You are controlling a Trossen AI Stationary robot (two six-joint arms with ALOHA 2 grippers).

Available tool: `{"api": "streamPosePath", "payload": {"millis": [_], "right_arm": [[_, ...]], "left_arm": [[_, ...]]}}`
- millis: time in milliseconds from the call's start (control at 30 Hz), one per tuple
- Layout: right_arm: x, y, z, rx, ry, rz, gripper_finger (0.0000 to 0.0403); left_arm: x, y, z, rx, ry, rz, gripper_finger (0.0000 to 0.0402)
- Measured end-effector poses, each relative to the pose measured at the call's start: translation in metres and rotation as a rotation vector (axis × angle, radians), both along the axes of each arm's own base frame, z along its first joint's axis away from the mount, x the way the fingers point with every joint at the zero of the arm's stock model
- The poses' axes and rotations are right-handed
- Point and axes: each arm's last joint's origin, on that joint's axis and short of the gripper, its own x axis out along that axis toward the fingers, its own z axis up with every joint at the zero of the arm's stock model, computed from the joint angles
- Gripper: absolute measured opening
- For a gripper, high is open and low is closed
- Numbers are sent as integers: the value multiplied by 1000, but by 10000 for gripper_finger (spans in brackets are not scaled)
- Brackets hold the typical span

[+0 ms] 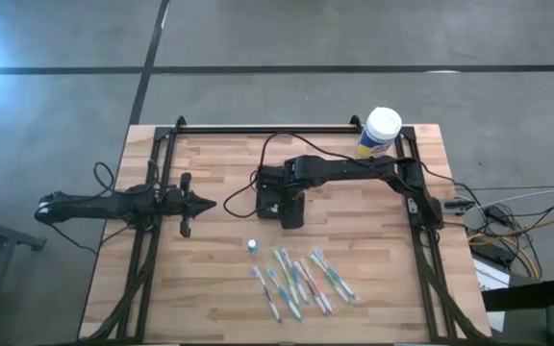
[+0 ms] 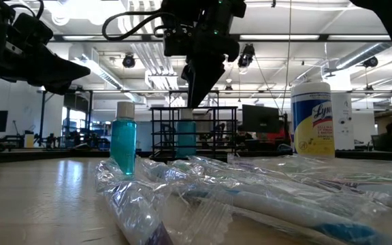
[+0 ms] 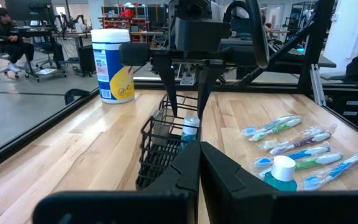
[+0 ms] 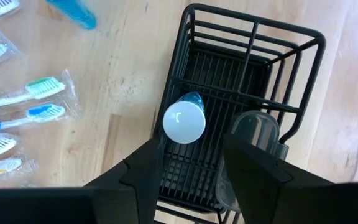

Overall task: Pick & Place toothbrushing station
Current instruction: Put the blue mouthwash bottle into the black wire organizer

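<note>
Two blue bottles with white caps were in play: one [image 4: 184, 119] stood upright inside the toothbrushing station [image 1: 283, 201], the black wire holder near the middle of the worktop [image 1: 210, 279], and the other [image 1: 252, 247] stood alone on the wood nearer the front edge. Roughly seven wrapped toothbrushes [image 1: 301, 279] lay scattered just beyond that loose bottle, and one white-lidded wipe canister [image 1: 379, 132] sat at the far right corner. Only the right wrist view showed a clear plastic cup [image 4: 253, 134] in the holder beside the bottle; only the left wrist view caught a seated person [image 3: 8, 37] in the room behind. The right gripper [image 4: 191, 165] hung pointing straight down over the holder, its jaws partly open, one on either side of the bottle's cap and gripping nothing. The left gripper [image 1: 210, 204] lay stretched level toward the holder from the worktop's left side, well apart from it, jaws nearly closed and empty.
</note>
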Motion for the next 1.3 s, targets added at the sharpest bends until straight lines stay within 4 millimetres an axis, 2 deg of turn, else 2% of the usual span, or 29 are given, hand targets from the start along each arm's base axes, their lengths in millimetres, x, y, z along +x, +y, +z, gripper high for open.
{"api": "streamPosePath", "payload": {"millis": [600, 833, 1000, 1067, 1167, 1300], "right_arm": [[0, -1, 1, -47, 2, -12, 165], [1, -2, 18, -68, -17, -22, 166], [-1, -2, 38, -76, -33, -55, 166], [0, -1, 49, -20, -72, -43, 166], [0, 11, 81, 90, -227, 16, 166], [-15, 44, 137, 113, -512, 126, 159]], "left_arm": [[0, 0, 0, 6, 1, -1, 14], [0, 0, 0, 8, 2, -1, 14], [0, 0, 0, 8, 2, -1, 14], [0, 0, 0, 8, 2, -1, 14], [0, 0, 0, 8, 5, -1, 14], [0, 0, -1, 7, 6, -1, 14]]}}
